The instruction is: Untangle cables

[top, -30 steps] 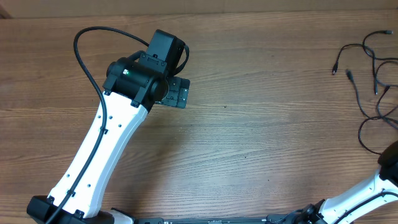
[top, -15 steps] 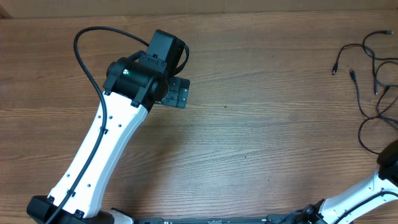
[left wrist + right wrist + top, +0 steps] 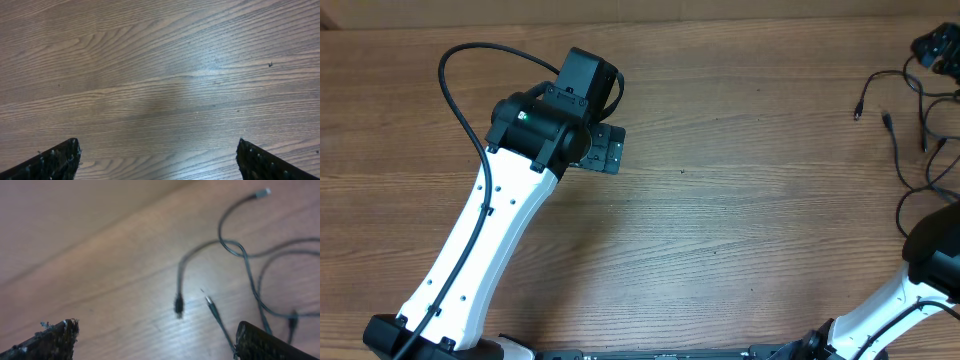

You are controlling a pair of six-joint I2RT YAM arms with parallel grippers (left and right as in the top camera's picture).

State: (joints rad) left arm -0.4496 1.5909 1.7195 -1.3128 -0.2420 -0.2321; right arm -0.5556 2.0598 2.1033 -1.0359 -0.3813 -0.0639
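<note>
Your cables (image 3: 910,130) lie loose at the overhead frame's right edge, strands running mostly top to bottom. The right gripper (image 3: 155,340), jaws spread and empty, seems to be at their upper right end. The left gripper (image 3: 157,160), also wide open, sits well apart at upper left.

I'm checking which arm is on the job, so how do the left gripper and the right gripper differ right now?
The left gripper looks down on bare wood with no cord in its view; the right gripper has the cables in front of it. In the overhead view the left gripper sits toward the table's left side, while the right gripper is at the far right edge, by the cables. Both have jaws wide open and hold nothing.
</note>
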